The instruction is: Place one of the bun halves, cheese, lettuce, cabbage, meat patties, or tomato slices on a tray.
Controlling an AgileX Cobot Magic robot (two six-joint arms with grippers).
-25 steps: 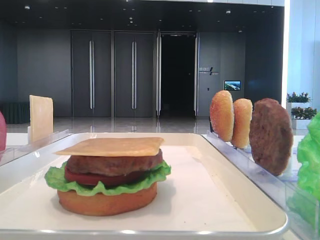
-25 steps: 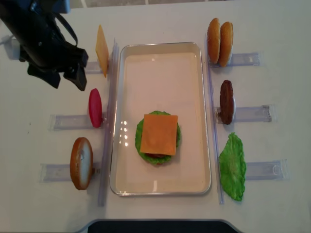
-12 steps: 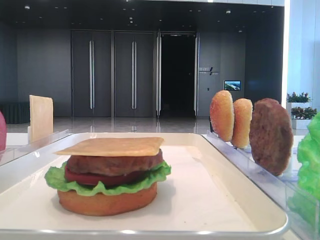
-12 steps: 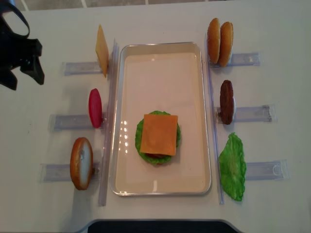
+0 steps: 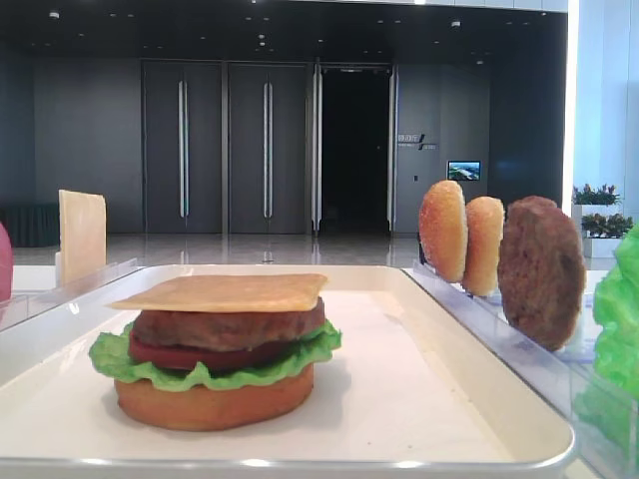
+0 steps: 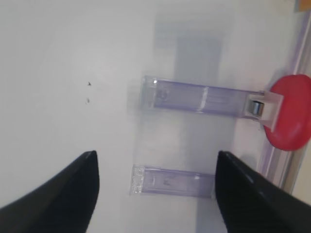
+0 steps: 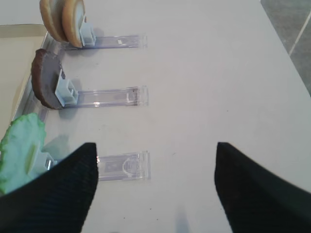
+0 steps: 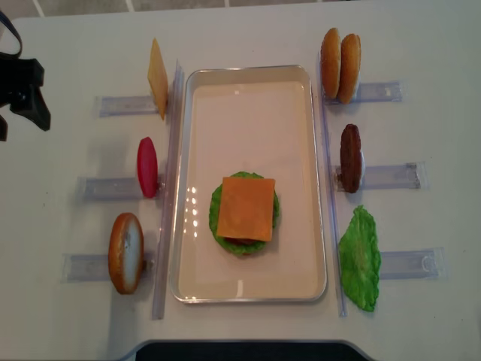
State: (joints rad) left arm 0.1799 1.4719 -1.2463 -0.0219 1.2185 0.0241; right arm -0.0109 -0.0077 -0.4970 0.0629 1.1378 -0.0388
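We count two cheese slices: one tops the stack in the tray, one stands at the tray's 10 o'clock. Three loose bun halves, one patty, one lettuce leaf flank it. Left gripper and right gripper are spread wide, empty.

Bright, even overhead light, glare spots on the tray rim, blurred left wrist view.

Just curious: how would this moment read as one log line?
cheese atop stack on tray | left gripper open, empty | right gripper open, empty
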